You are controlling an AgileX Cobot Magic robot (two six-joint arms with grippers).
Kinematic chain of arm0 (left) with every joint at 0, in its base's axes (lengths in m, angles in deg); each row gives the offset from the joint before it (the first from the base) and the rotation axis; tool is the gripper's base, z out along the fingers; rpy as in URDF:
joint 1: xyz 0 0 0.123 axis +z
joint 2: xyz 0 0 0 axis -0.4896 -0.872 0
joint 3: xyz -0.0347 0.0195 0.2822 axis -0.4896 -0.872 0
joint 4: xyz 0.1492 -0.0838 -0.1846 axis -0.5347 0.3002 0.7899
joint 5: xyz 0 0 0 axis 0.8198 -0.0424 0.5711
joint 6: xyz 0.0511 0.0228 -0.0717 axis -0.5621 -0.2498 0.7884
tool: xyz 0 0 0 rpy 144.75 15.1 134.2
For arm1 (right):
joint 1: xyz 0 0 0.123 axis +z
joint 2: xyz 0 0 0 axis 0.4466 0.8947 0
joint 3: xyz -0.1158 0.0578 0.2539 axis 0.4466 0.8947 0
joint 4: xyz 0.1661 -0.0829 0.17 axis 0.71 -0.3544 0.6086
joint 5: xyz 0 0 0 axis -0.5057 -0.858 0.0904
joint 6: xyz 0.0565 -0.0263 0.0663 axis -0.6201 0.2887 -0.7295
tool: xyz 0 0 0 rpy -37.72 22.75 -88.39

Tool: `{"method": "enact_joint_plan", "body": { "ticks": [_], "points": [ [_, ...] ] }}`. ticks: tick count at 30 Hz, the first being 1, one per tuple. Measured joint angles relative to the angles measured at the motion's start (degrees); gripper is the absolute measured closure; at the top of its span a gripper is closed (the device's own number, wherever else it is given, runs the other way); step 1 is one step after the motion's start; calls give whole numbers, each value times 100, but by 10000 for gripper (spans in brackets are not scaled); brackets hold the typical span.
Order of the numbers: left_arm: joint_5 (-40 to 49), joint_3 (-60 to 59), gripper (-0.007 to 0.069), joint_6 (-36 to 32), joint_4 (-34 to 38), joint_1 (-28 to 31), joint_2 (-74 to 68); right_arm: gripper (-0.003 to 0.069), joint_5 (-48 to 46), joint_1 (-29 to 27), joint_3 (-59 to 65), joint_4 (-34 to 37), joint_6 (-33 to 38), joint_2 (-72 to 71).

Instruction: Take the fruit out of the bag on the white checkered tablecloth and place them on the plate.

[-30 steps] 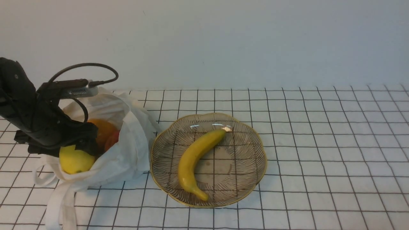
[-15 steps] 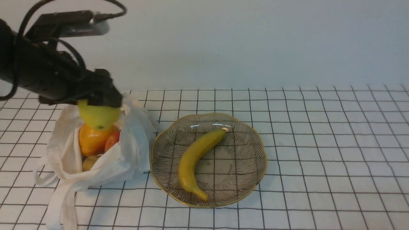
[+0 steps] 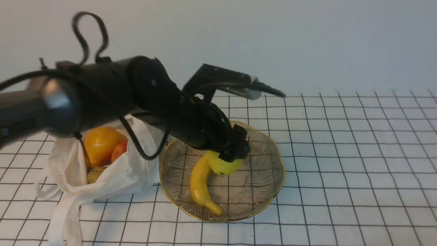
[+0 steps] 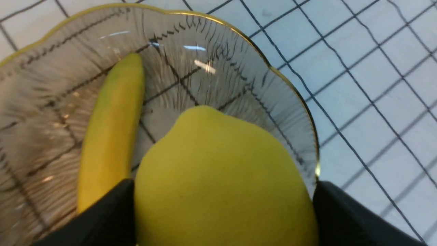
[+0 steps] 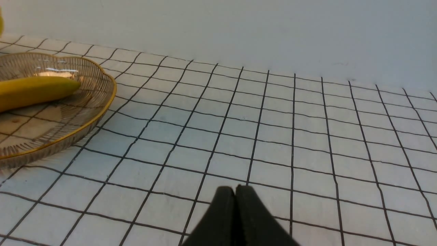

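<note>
My left gripper (image 3: 228, 161) is shut on a yellow lemon (image 3: 223, 165) (image 4: 222, 177), holding it just over the middle of the gold-rimmed glass plate (image 3: 269, 167) (image 4: 259, 58). A yellow banana (image 3: 199, 182) (image 4: 111, 126) lies in the plate beside it. The off-white bag (image 3: 133, 167) sits left of the plate on the white checkered tablecloth (image 3: 341, 153). It holds an orange fruit (image 3: 99, 143), a small red one (image 3: 119, 150) and a dull yellowish one (image 3: 94, 174). My right gripper (image 5: 235, 191) is shut and empty, low over the cloth right of the plate (image 5: 85, 126).
The bag's long strap handles (image 3: 65, 212) trail toward the front left edge. A plain pale wall (image 3: 307, 44) rises behind the cloth. The left arm's black cable (image 3: 88, 34) loops above it.
My left gripper lifted the lemon out of the bag and swung it right, to a spot over the plate. The bag's other fruit came into view.
</note>
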Motion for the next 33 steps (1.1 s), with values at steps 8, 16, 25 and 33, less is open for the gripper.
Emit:
{"method": "enact_joint_plan", "body": {
  "ticks": [8,16,25,33],
  "points": [
    [-479,0,22,0,0,-204,-694,673,0,0,0,0,0,0],
    [-484,0,-58,0,-27,-204,-710,673,0,0,0,0,-20,0],
    [21,116,251,1000,-748,-144,208,673,0,0,0,0,-25,0],
    [344,116,623,2062,-2029,-102,2339,673,0,0,0,0,-25,0]
  ]
}}
